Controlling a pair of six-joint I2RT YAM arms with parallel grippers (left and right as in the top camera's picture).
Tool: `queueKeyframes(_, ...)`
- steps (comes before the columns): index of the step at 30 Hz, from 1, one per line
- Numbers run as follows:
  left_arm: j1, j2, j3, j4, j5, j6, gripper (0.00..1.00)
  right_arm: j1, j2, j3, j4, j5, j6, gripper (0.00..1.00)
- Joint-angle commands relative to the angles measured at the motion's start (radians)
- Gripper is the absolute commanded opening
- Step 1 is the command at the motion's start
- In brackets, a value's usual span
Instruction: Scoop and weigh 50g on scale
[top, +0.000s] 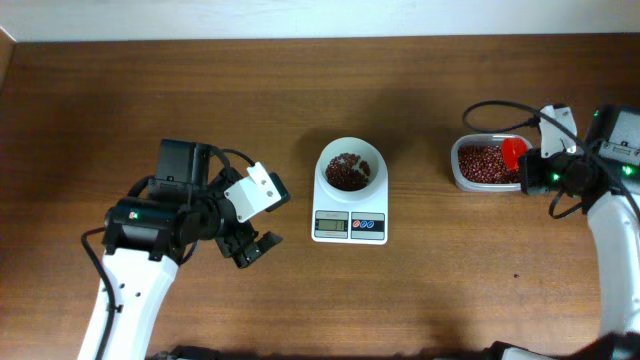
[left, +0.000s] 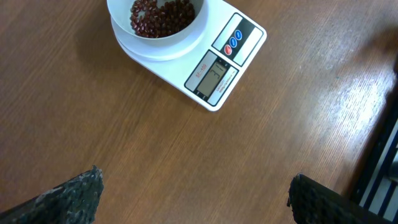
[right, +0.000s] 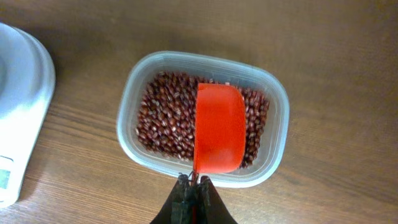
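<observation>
The white scale stands mid-table with a white bowl on it; dark red-brown beans lie in the bowl. The left wrist view shows the scale and the beans at the top. My left gripper hangs open over bare wood left of the scale, its fingertips far apart. My right gripper is shut on the handle of a red scoop, which is empty and sits over the clear tub of beans at the right.
The table's back edge meets a white wall. Black cables loop behind the tub near my right arm. Bare wood lies between scale and tub.
</observation>
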Motion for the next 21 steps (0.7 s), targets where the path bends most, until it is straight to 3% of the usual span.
queueKeyframes(1, -0.004, -0.002, -0.001, 0.001, 0.003, -0.011, 0.99, -0.016, 0.071, 0.006, 0.000, 0.020, 0.013, 0.04)
queueKeyframes(7, -0.004, -0.002, -0.001, 0.002, 0.003, -0.011, 0.99, -0.019, 0.198, 0.006, 0.026, 0.016, 0.116, 0.04)
queueKeyframes(12, -0.004, -0.002, -0.001, 0.002, 0.003, -0.011, 0.99, -0.019, 0.199, 0.006, 0.011, -0.140, 0.171, 0.04)
queueKeyframes(21, -0.004, -0.002, -0.001, 0.002, 0.003, -0.011, 0.99, -0.026, 0.280, 0.007, -0.008, -0.258, 0.188, 0.04)
